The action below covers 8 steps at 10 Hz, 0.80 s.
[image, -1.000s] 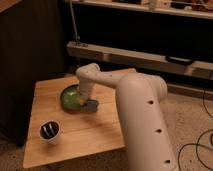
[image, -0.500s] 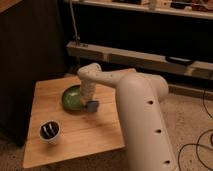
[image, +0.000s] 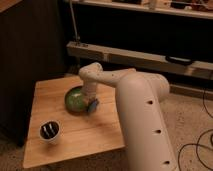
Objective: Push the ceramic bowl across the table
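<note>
The green ceramic bowl (image: 75, 100) sits near the middle of the light wooden table (image: 45, 90), slightly toward its far right. My gripper (image: 92, 105) is down at the bowl's right rim, touching it or very close. The white arm (image: 135, 100) reaches in from the right and covers the bowl's right edge.
A small white cup with dark contents (image: 50, 131) stands near the table's front left. A dark cabinet (image: 30, 45) rises to the left behind the table. A metal shelf rail (image: 150, 57) runs behind. Cables (image: 200, 145) lie on the floor at right.
The gripper has shifted slightly to the right together with the bowl. The bowl has slid a little to the right.
</note>
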{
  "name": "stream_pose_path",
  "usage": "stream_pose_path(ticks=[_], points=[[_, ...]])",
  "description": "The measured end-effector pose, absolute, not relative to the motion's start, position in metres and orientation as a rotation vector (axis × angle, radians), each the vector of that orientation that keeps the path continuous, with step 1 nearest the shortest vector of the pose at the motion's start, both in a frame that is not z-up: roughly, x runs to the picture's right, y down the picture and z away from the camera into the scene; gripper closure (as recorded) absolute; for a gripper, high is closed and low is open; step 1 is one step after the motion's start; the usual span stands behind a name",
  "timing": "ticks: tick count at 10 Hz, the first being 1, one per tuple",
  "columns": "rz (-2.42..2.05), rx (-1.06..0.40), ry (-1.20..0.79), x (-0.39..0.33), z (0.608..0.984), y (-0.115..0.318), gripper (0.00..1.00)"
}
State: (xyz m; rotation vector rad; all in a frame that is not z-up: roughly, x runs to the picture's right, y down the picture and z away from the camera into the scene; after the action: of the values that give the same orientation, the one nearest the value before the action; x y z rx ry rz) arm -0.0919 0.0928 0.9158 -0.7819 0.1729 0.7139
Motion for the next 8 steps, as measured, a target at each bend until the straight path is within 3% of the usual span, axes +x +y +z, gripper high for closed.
stream_pose_path(ticks=[8], points=[[0.724,-0.786,0.261,-0.033,0.909,0.109,1.00]])
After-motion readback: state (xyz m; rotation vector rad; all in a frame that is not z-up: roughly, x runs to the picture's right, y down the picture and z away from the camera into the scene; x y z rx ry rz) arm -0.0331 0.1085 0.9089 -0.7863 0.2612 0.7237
